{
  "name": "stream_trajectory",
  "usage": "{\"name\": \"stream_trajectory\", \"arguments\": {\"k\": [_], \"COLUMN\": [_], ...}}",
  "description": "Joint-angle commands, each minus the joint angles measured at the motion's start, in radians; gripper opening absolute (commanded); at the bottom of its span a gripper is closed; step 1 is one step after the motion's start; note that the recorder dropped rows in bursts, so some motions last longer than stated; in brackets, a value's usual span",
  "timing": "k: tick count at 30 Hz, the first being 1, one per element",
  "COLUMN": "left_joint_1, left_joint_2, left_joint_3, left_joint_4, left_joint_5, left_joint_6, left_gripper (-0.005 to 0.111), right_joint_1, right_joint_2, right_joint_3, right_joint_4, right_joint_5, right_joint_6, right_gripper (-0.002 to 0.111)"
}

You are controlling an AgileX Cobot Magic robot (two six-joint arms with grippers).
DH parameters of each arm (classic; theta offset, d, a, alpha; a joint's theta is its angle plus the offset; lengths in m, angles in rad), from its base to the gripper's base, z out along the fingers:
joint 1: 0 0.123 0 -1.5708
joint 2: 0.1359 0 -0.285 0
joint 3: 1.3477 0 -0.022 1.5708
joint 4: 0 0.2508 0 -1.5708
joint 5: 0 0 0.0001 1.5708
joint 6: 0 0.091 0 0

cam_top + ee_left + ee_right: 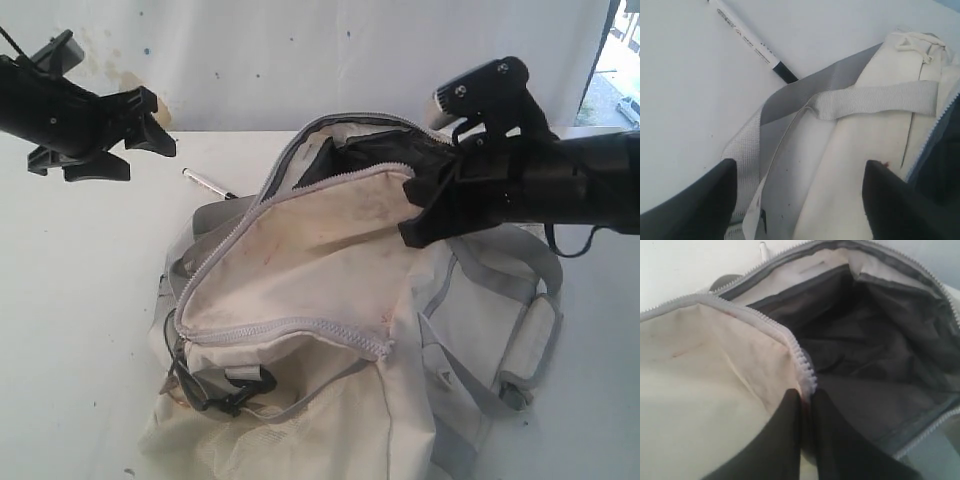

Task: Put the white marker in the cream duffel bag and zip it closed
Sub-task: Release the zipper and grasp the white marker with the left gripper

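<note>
The cream duffel bag [330, 300] lies on the table, its zipper undone and its mouth showing dark lining [875, 335]. My right gripper [418, 222] is shut on the bag's near zipper edge [805, 372], holding the flap up. The white marker [208, 183] with its black cap lies on the table just left of the bag; in the left wrist view the marker [747, 40] lies beyond a grey strap [790, 100]. Well above and to the left of the marker, my left gripper [160, 125] hangs open with nothing in it.
A grey handle strap [535, 330] loops off the bag's right side. A black buckle and cord [225, 395] lie at the bag's front left. A white wall stands behind the table. Bare white tabletop [70, 300] stretches left of the bag.
</note>
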Motion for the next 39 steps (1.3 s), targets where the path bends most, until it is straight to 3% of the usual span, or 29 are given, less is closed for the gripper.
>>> {"name": "stream_trajectory", "arguments": {"k": [1, 13, 17, 22, 27, 30, 39], "left_joint_1": [0.002, 0.002, 0.002, -0.004, -0.060, -0.102, -0.173], "left_joint_2": [0.096, 0.341, 0.413, 0.484, 0.526, 0.545, 0.585], "left_joint_3": [-0.115, -0.416, -0.527, -0.653, -0.754, -0.782, -0.782], "left_joint_4": [0.004, 0.018, 0.172, 0.297, 0.539, 0.613, 0.637], "left_joint_5": [0.049, 0.099, 0.143, 0.217, 0.227, 0.183, -0.049], "left_joint_6": [-0.043, -0.165, -0.306, -0.410, -0.515, -0.522, -0.548], "left_gripper": [0.077, 0.075, 0.064, 0.064, 0.064, 0.064, 0.064], "right_joint_1": [-0.005, -0.005, -0.005, -0.005, -0.005, -0.005, -0.005], "right_joint_2": [-0.028, -0.085, -0.096, -0.103, -0.103, -0.103, -0.103], "right_joint_3": [0.059, 0.142, 0.144, 0.144, 0.144, 0.144, 0.144], "right_joint_4": [-0.006, -0.006, -0.006, -0.006, -0.006, -0.006, -0.006], "right_joint_5": [-0.009, -0.022, -0.022, -0.022, -0.022, -0.022, -0.022], "right_joint_6": [0.007, 0.007, 0.034, 0.048, 0.050, 0.050, 0.056], "right_gripper": [0.000, 0.000, 0.000, 0.000, 0.000, 0.000, 0.000]}}
